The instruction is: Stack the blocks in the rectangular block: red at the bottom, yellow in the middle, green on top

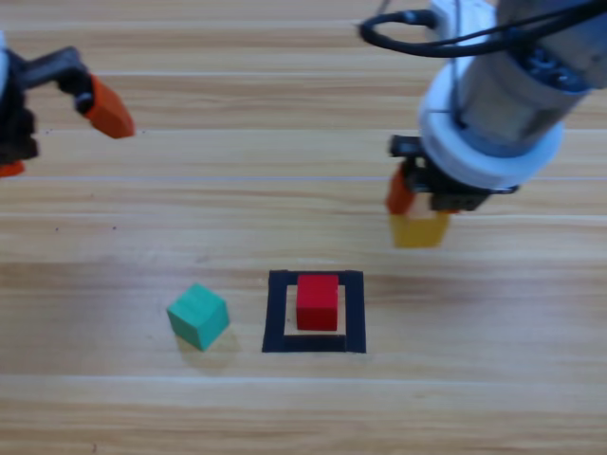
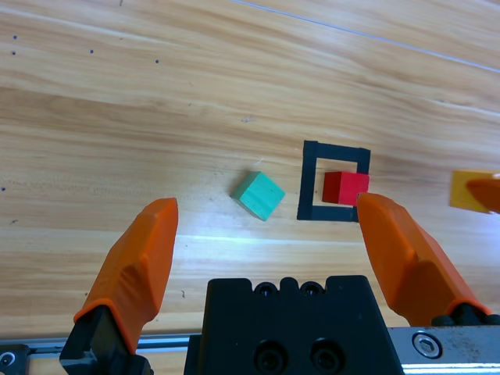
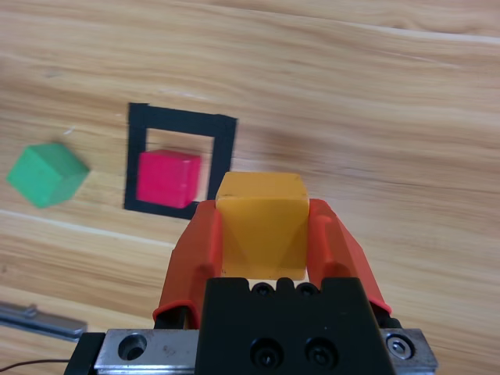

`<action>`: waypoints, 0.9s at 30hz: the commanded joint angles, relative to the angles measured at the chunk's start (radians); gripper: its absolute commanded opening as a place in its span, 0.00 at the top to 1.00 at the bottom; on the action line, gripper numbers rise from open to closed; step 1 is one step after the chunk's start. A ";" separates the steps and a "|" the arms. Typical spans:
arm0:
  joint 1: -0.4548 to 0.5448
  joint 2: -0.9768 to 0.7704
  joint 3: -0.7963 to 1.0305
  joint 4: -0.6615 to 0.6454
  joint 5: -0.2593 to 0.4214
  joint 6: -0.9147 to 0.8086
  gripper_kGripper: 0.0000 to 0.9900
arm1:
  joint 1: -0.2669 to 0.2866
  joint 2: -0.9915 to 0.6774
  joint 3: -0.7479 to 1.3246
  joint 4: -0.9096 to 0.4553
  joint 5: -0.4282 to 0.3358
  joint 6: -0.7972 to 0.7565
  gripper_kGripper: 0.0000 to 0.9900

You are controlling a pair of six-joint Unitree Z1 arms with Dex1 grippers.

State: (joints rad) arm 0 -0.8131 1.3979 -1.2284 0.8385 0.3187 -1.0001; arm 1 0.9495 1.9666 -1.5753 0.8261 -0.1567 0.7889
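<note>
Right hand [image 3: 262, 234] clamping yellow [image 3: 262, 226], high view half-hidden

Table [image 1: 142, 398] of smooth, grained wood with slight sheen; cubes matt, the yellow cube [image 3: 260, 226] perhaps foam; black tape square [image 1: 275, 313] flat.

Grey arms, orange-jawed grippers, blk cables

no text, label, brand, number or sign is showing legibly in any view. the faces of the cubes, the tape outline, the table boards and the gripper bodies are all reading as blank.
</note>
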 commanded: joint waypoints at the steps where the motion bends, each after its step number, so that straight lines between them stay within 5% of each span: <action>1: 0.014 -0.016 0.033 -0.007 -0.017 0.015 0.01 | 0.097 0.153 -0.095 0.042 -0.009 0.035 1.00; 27: 0.018 0.012 0.079 -0.047 -0.078 0.011 0.02 | 0.149 0.321 -0.275 0.102 -0.021 0.101 1.00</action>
State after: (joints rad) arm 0 -0.8107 1.3838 -1.1719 0.7991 0.2567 -0.9970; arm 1 1.0766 2.1969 -1.8304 0.9146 -0.1601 0.8712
